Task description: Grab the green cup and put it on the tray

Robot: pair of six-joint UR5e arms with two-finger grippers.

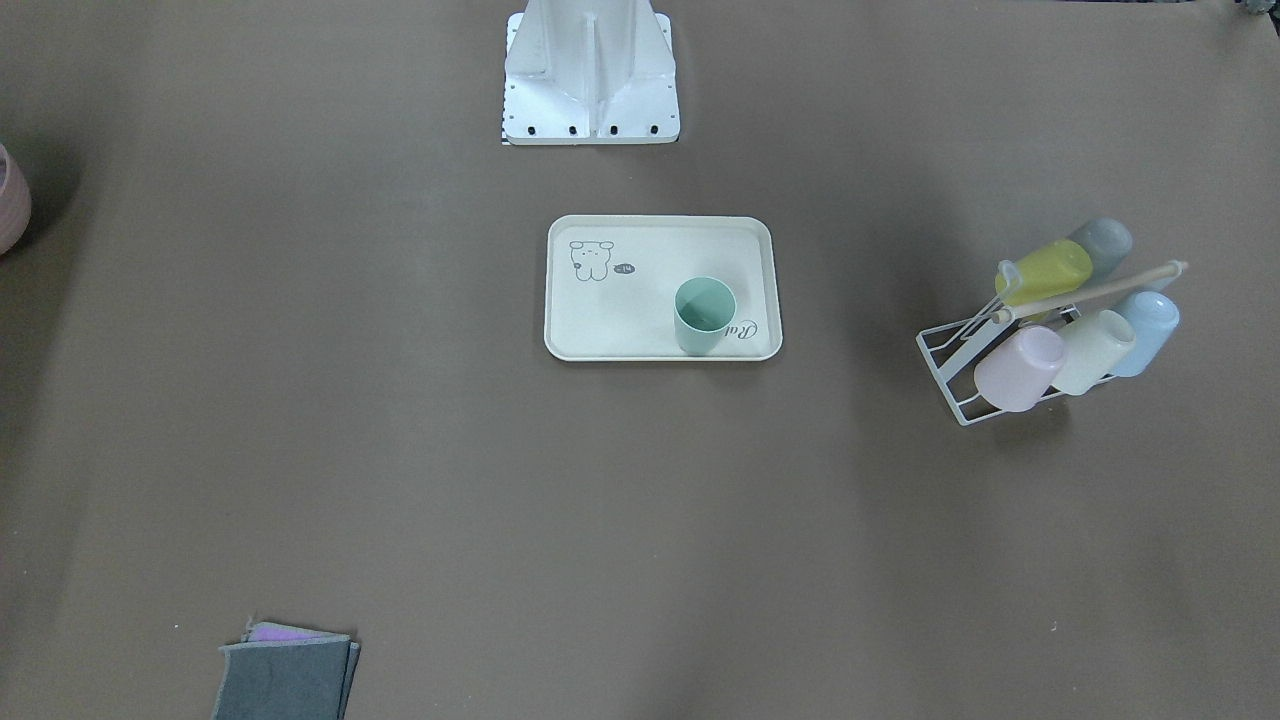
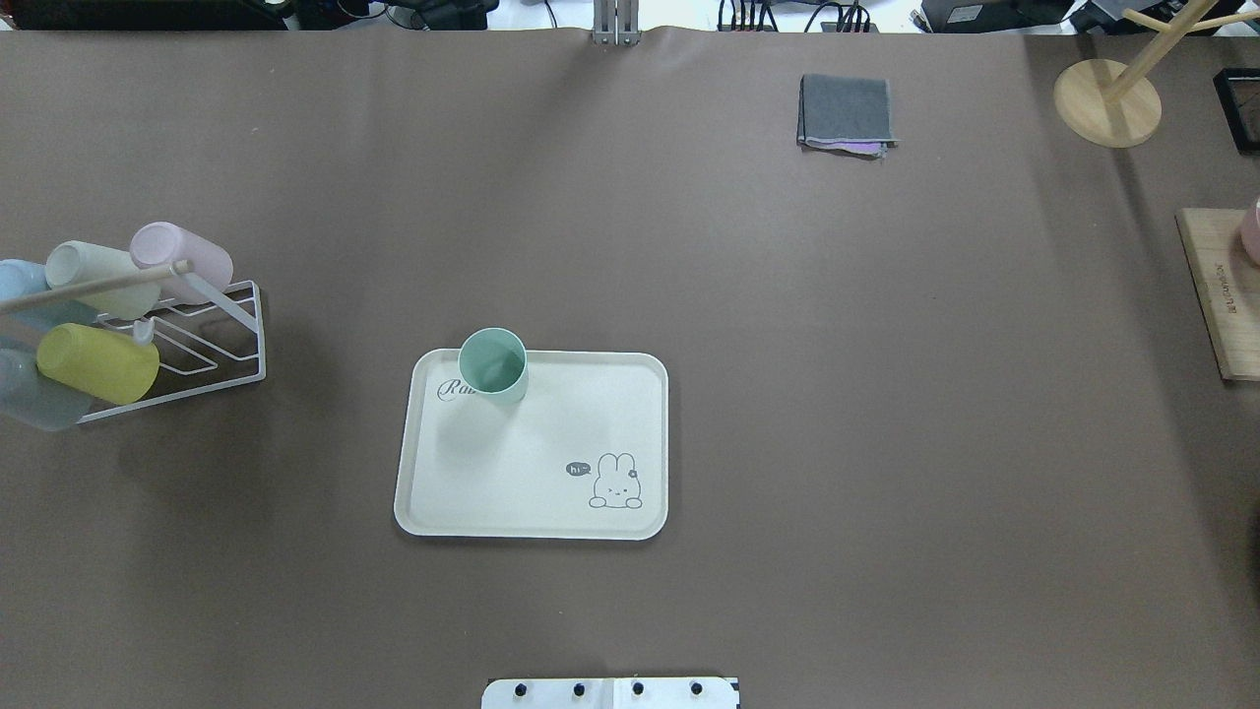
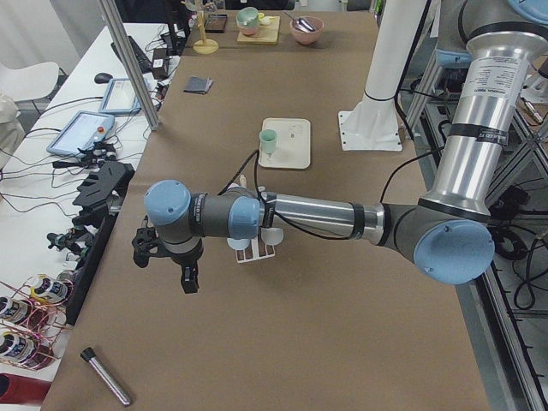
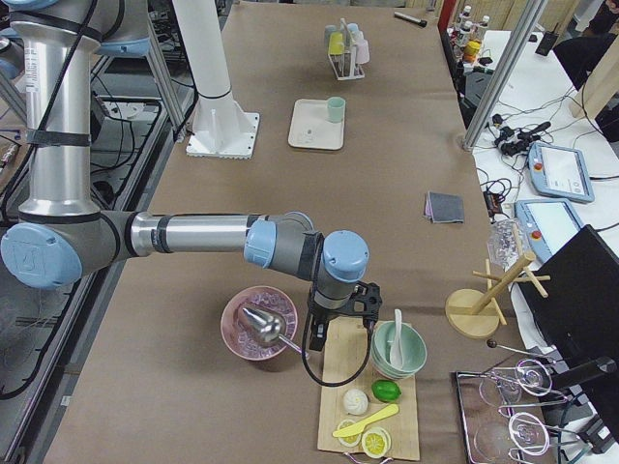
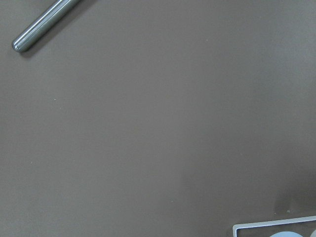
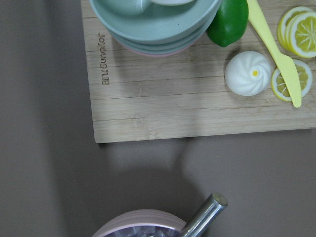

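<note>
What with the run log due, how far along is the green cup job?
Done: the green cup stands upright on the tray, in the corner by its script print. In hand: nothing. The left gripper hangs past the cup rack, the right gripper by the wooden board, both far from the tray; whether they are open or shut I cannot tell. Left: seemingly nothing.

Printed in grey script at the far left corner of the cream tray (image 2: 532,443): "Ra", the rest hidden behind the green cup (image 2: 492,365). Lettered "hi~" in a small dark speech bubble (image 2: 578,469) just beside the rabbit drawing (image 2: 616,483), toward the tray's near right corner. Engraved along one short edge of the wooden board (image 6: 197,111): apparently "Joyoung", lying sideways in the right wrist view.
</note>
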